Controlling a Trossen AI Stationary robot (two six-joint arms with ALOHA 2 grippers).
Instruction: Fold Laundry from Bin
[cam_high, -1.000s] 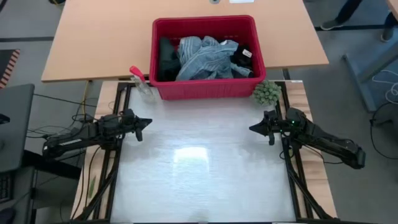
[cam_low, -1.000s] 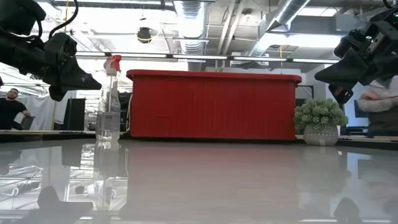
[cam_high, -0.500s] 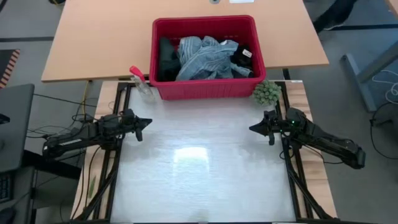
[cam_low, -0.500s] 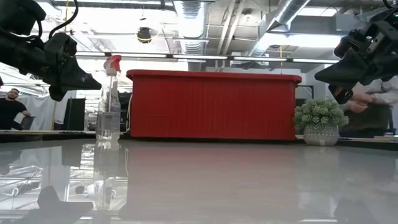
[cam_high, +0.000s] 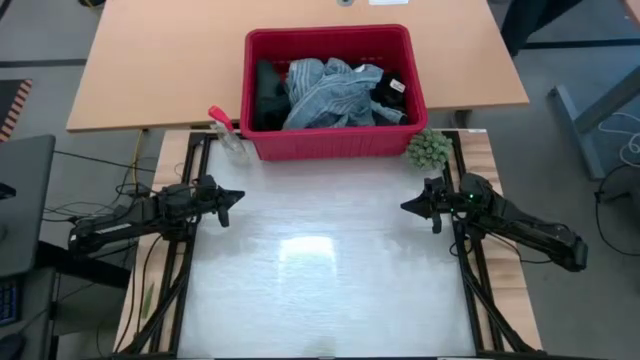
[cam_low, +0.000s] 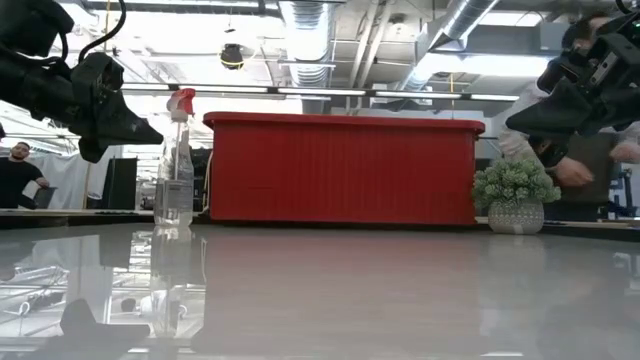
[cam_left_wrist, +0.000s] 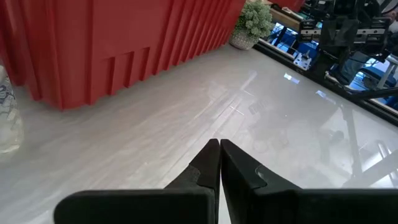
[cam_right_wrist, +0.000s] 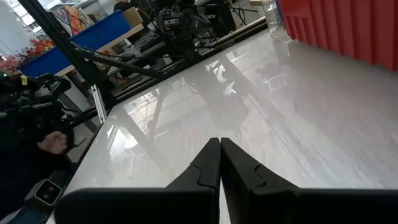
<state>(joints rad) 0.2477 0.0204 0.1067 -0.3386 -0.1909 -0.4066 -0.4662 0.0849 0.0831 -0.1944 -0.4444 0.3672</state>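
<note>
Overhead arrangement at the far edge of the white table (cam_high: 320, 280). The bin (cam_high: 330, 145) stands with its long axis running left to right; its walls hide the lower part of the laundry (cam_high: 325, 92), so only the heaped top shows: pale denim in the middle, a dark piece at the left, a black piece at the right. From table height the bin's near wall (cam_low: 340, 170) conceals the contents entirely. A spray bottle (cam_high: 226, 130) stands just beside the bin's near left corner, a small potted plant (cam_high: 428, 150) beside its near right corner. The left gripper (cam_high: 236, 197) hovers at the table's left edge, fingers pressed together, holding nothing; the right gripper (cam_high: 406, 207) mirrors it at the right edge, likewise closed and empty. Both point inward.
</note>
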